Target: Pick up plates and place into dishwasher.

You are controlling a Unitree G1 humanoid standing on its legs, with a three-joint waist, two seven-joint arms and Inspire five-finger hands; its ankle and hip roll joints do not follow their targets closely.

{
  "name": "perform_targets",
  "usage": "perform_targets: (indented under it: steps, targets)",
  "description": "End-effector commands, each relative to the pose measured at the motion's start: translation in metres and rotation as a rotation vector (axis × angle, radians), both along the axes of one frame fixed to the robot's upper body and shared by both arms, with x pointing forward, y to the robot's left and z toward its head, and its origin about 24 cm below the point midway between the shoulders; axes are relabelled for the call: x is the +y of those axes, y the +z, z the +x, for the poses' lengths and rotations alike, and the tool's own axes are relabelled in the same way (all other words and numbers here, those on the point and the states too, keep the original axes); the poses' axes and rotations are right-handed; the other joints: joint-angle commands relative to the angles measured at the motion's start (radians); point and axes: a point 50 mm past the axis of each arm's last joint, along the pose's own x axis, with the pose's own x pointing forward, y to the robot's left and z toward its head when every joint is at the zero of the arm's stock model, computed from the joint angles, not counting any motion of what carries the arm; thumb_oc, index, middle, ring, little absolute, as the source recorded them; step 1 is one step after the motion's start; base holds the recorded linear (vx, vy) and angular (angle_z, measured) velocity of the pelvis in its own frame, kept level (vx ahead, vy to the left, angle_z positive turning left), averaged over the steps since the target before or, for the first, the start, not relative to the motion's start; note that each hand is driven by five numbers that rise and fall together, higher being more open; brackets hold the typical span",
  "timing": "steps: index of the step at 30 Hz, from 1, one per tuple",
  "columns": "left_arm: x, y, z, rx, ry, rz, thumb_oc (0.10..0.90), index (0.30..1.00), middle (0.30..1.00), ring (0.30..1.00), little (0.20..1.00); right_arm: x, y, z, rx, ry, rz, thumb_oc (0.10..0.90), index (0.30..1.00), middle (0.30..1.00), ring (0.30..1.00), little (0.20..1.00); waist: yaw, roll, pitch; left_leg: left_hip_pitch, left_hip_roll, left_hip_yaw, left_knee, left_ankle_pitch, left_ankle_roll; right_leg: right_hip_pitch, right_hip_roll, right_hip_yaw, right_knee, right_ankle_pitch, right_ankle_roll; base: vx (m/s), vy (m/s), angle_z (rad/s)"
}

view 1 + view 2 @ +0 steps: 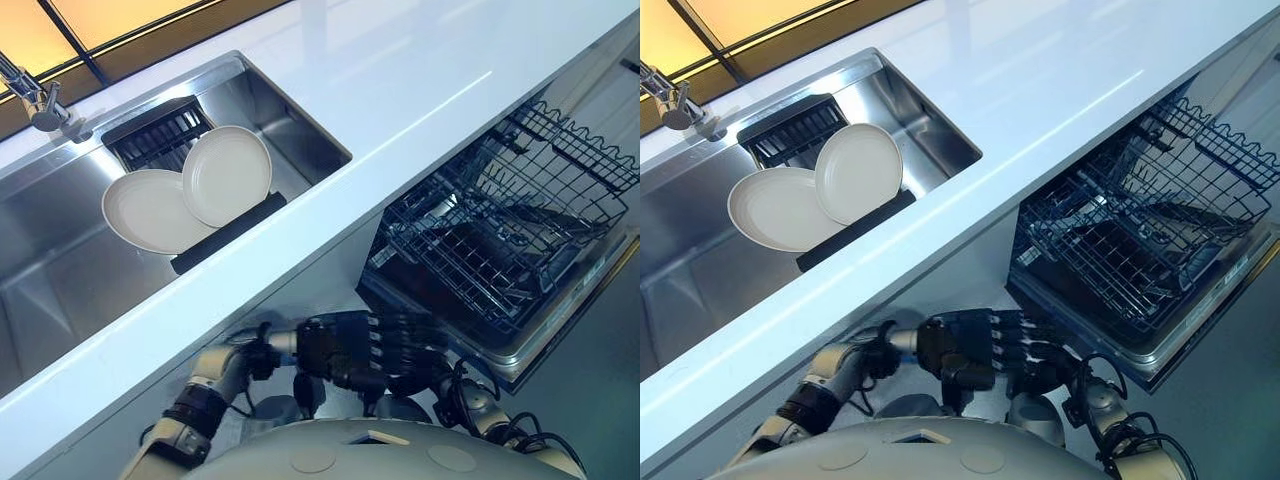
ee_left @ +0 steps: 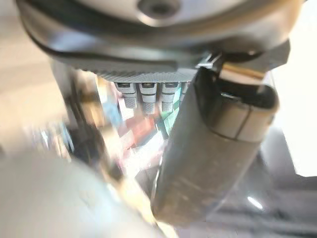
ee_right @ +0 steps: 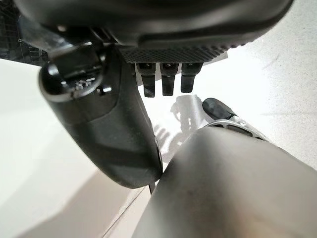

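Two white plates lean in the steel sink (image 1: 60,270) against a black rack (image 1: 230,232): one upright (image 1: 228,172), and a flatter one (image 1: 145,210) partly behind it on its left. The dishwasher's dark wire rack (image 1: 500,220) is pulled out below the counter at the right and holds no plates. My left hand (image 1: 335,350) and right hand (image 1: 418,372) hang close together low in front of me, under the counter's edge and far from the plates. In each wrist view the fingers (image 2: 148,94) (image 3: 168,79) are relaxed and hold nothing.
A white countertop (image 1: 400,80) runs diagonally between the sink and the dishwasher. A chrome faucet (image 1: 40,100) stands at the sink's far left corner. The open dishwasher door (image 1: 540,340) juts out below the rack at the right.
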Motion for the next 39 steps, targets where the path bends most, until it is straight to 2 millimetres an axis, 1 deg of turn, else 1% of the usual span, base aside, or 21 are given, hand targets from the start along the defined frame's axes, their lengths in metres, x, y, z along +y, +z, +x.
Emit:
perform_targets:
  steps: [1, 4, 7, 10, 11, 12, 13, 15, 18, 19, 21, 22, 24, 25, 28, 31, 33, 34, 35, 36, 39]
  targets:
    - [-0.034, 0.094, 0.019, 0.041, 0.004, -0.520, 0.800, 0.900, 0.900, 0.900, 0.900, 0.011, 0.000, 0.009, -0.034, 0.021, 0.028, 0.800, 0.900, 0.900, 0.900, 0.900, -0.004, 0.002, -0.024, 0.002, -0.007, -0.002, 0.027, -0.121, 0.006, -0.049, 0.065, 0.025, 0.149, -0.142, 0.019, 0.04, -0.095, -0.02]
    - [-0.032, 0.124, 0.028, -0.009, 0.112, -0.595, 0.800, 0.900, 0.900, 0.900, 0.900, 0.015, -0.001, 0.007, -0.026, 0.021, 0.039, 0.800, 0.900, 0.900, 0.900, 0.900, -0.006, -0.003, -0.026, 0.008, -0.001, 0.000, 0.030, -0.125, 0.001, -0.038, 0.072, 0.028, 0.144, -0.145, 0.014, 0.05, -0.109, 0.00]
    - [-0.022, 0.147, 0.040, -0.165, 0.331, -0.590, 0.800, 0.900, 0.900, 0.900, 0.900, 0.017, -0.003, 0.002, -0.015, 0.021, 0.040, 0.800, 0.900, 0.900, 0.900, 0.900, -0.010, -0.001, -0.029, 0.009, 0.004, -0.005, 0.039, -0.125, -0.006, -0.029, 0.081, 0.031, 0.140, -0.149, 0.008, 0.05, -0.100, 0.00]
    - [0.005, 0.159, 0.062, -0.348, 0.744, -0.468, 0.800, 0.900, 0.900, 0.900, 0.900, 0.015, -0.004, -0.003, -0.005, 0.025, 0.032, 0.800, 0.900, 0.900, 0.900, 0.900, -0.010, 0.005, -0.028, 0.001, 0.008, -0.017, 0.059, -0.124, -0.011, -0.022, 0.089, 0.031, 0.136, -0.154, -0.003, 0.05, -0.093, 0.05]
    - [0.009, 0.159, 0.064, -0.357, 0.785, -0.449, 0.800, 0.900, 0.900, 0.900, 0.900, 0.014, -0.004, -0.004, -0.004, 0.023, 0.031, 0.800, 0.900, 0.900, 0.900, 0.900, -0.009, 0.006, -0.027, -0.001, 0.008, -0.019, 0.064, -0.124, -0.012, -0.021, 0.090, 0.030, 0.136, -0.155, -0.005, 0.04, -0.094, 0.06]
    - [0.034, 0.163, 0.075, -0.480, 1.048, -0.354, 0.800, 0.900, 0.900, 0.900, 0.900, 0.010, -0.005, -0.008, -0.002, 0.018, 0.025, 0.800, 0.900, 0.900, 0.900, 0.900, -0.005, 0.009, -0.025, -0.011, 0.009, -0.027, 0.089, -0.128, -0.016, -0.019, 0.091, 0.028, 0.135, -0.158, -0.011, 0.04, -0.083, 0.11]
    - [0.043, 0.164, 0.077, -0.528, 1.131, -0.321, 0.800, 0.900, 0.900, 0.900, 0.900, 0.009, -0.005, -0.010, -0.002, 0.012, 0.023, 0.800, 0.900, 0.900, 0.900, 0.900, -0.003, 0.009, -0.023, -0.019, 0.006, -0.033, 0.111, -0.133, -0.018, -0.017, 0.091, 0.027, 0.133, -0.159, -0.015, 0.05, -0.117, 0.17]
    - [0.077, 0.172, 0.082, -0.726, 1.444, -0.155, 0.800, 0.900, 0.900, 0.900, 0.900, 0.005, -0.005, -0.016, 0.005, -0.005, 0.015, 0.800, 0.900, 0.900, 0.900, 0.900, 0.009, 0.001, -0.020, -0.054, -0.007, -0.047, 0.207, -0.158, -0.023, -0.011, 0.084, 0.022, 0.131, -0.161, -0.027, 0.05, -0.106, 0.25]
    - [0.108, 0.187, 0.085, -0.963, 1.677, 0.060, 0.800, 0.900, 0.900, 0.900, 0.900, -0.003, -0.007, -0.028, 0.026, -0.025, -0.010, 0.800, 0.900, 0.900, 0.900, 0.900, 0.031, -0.022, -0.005, -0.141, -0.029, -0.068, 0.391, -0.205, -0.023, -0.006, 0.060, 0.027, 0.142, -0.156, -0.041, 0.06, -0.073, 0.33]
    - [0.117, 0.193, 0.087, -1.010, 1.727, 0.118, 0.800, 0.900, 0.900, 0.900, 0.900, -0.006, -0.007, -0.030, 0.034, -0.031, -0.021, 0.800, 0.900, 0.900, 0.900, 0.900, 0.040, -0.027, 0.003, -0.182, -0.036, -0.091, 0.446, -0.203, -0.022, -0.003, 0.057, 0.036, 0.147, -0.157, -0.045, 0.06, -0.013, 0.29]
    - [0.129, 0.203, 0.090, -1.126, 1.826, 0.245, 0.800, 0.900, 0.900, 0.900, 0.900, -0.014, -0.007, -0.034, 0.047, -0.039, -0.045, 0.800, 0.900, 0.900, 0.900, 0.900, 0.054, -0.024, 0.012, -0.226, -0.049, -0.130, 0.457, -0.193, -0.016, -0.001, 0.059, 0.057, 0.163, -0.167, -0.049, 0.09, 0.061, 0.23]
    - [0.135, 0.208, 0.092, -1.174, 1.875, 0.309, 0.800, 0.900, 0.900, 0.900, 0.900, -0.018, -0.006, -0.035, 0.051, -0.040, -0.053, 0.800, 0.900, 0.900, 0.900, 0.900, 0.059, -0.019, 0.013, -0.227, -0.050, -0.142, 0.421, -0.186, -0.015, 0.001, 0.062, 0.069, 0.168, -0.175, -0.048, 0.13, 0.140, 0.09]
    - [0.146, 0.218, 0.096, -1.298, 1.976, 0.459, 0.800, 0.900, 0.900, 0.900, 0.900, -0.021, -0.005, -0.034, 0.060, -0.033, -0.062, 0.800, 0.900, 0.900, 0.900, 0.900, 0.064, -0.002, 0.006, -0.218, -0.046, -0.167, 0.327, -0.131, -0.024, 0.000, 0.076, 0.085, 0.173, -0.190, -0.046, 0.16, 0.200, -0.06]
    - [0.156, 0.227, 0.099, -1.415, 2.042, 0.568, 0.800, 0.900, 0.900, 0.900, 0.900, -0.023, -0.005, -0.034, 0.066, -0.015, -0.070, 0.800, 0.900, 0.900, 0.900, 0.900, 0.063, 0.009, 0.001, -0.215, -0.043, -0.174, 0.276, -0.095, -0.034, 0.001, 0.078, 0.093, 0.175, -0.200, -0.044, 0.16, 0.236, -0.12]
    - [0.174, 0.242, 0.107, -1.639, 2.118, 0.790, 0.800, 0.900, 0.900, 0.900, 0.900, -0.027, -0.005, -0.036, 0.079, 0.003, -0.093, 0.800, 0.900, 0.900, 0.900, 0.900, 0.055, 0.026, -0.010, -0.228, -0.037, -0.157, 0.247, -0.067, -0.048, 0.011, 0.074, 0.101, 0.173, -0.212, -0.039, 0.17, 0.272, -0.33]
    - [0.212, 0.259, 0.120, -1.633, 2.205, 1.018, 0.800, 0.900, 0.900, 0.900, 0.900, -0.035, -0.002, -0.035, 0.095, 0.008, -0.122, 0.800, 0.900, 0.900, 0.900, 0.900, 0.032, 0.044, -0.033, -0.177, -0.035, -0.131, 0.213, -0.083, -0.042, 0.018, 0.046, 0.088, 0.170, -0.219, -0.027, 0.19, 0.350, -0.33]
    - [0.232, 0.264, 0.124, -1.594, 2.227, 1.132, 0.800, 0.900, 0.900, 0.900, 0.900, -0.038, -0.002, -0.038, 0.103, 0.011, -0.132, 0.800, 0.900, 0.900, 0.900, 0.900, 0.018, 0.056, -0.040, -0.142, -0.038, -0.116, 0.196, -0.094, -0.034, 0.013, 0.030, 0.078, 0.181, -0.221, -0.016, 0.18, 0.382, -0.28]
    - [0.248, 0.263, 0.128, -1.570, 2.215, 1.224, 0.800, 0.900, 0.900, 0.900, 0.900, -0.039, -0.002, -0.041, 0.108, 0.025, -0.138, 0.800, 0.900, 0.900, 0.900, 0.900, 0.005, 0.066, -0.042, -0.118, -0.041, -0.103, 0.185, -0.104, -0.023, 0.002, 0.018, 0.077, 0.198, -0.222, -0.003, 0.12, 0.265, -0.30]
    - [0.248, 0.264, 0.128, -1.572, 2.215, 1.223, 0.800, 0.900, 0.900, 0.900, 0.900, -0.038, -0.002, -0.041, 0.108, 0.025, -0.137, 0.800, 0.900, 0.900, 0.900, 0.900, 0.006, 0.065, -0.041, -0.116, -0.041, -0.103, 0.183, -0.103, -0.023, 0.002, 0.017, 0.078, 0.201, -0.223, -0.003, 0.14, 0.344, -0.35]
    - [0.265, 0.264, 0.130, -1.548, 2.201, 1.334, 0.800, 0.900, 0.900, 0.900, 0.900, -0.038, -0.003, -0.044, 0.111, 0.046, -0.146, 0.800, 0.900, 0.900, 0.900, 0.900, -0.010, 0.073, -0.039, -0.096, -0.046, -0.088, 0.177, -0.113, -0.008, -0.018, 0.003, 0.078, 0.226, -0.220, 0.013, 0.10, 0.251, -0.41]
    - [0.285, 0.263, 0.133, -1.522, 2.149, 1.464, 0.800, 0.900, 0.900, 0.900, 0.900, -0.037, -0.003, -0.045, 0.107, 0.060, -0.159, 0.800, 0.900, 0.900, 0.900, 0.900, -0.023, 0.076, -0.029, -0.085, -0.053, -0.063, 0.184, -0.127, 0.010, -0.050, -0.013, 0.086, 0.256, -0.210, 0.038, 0.10, 0.282, -0.33]
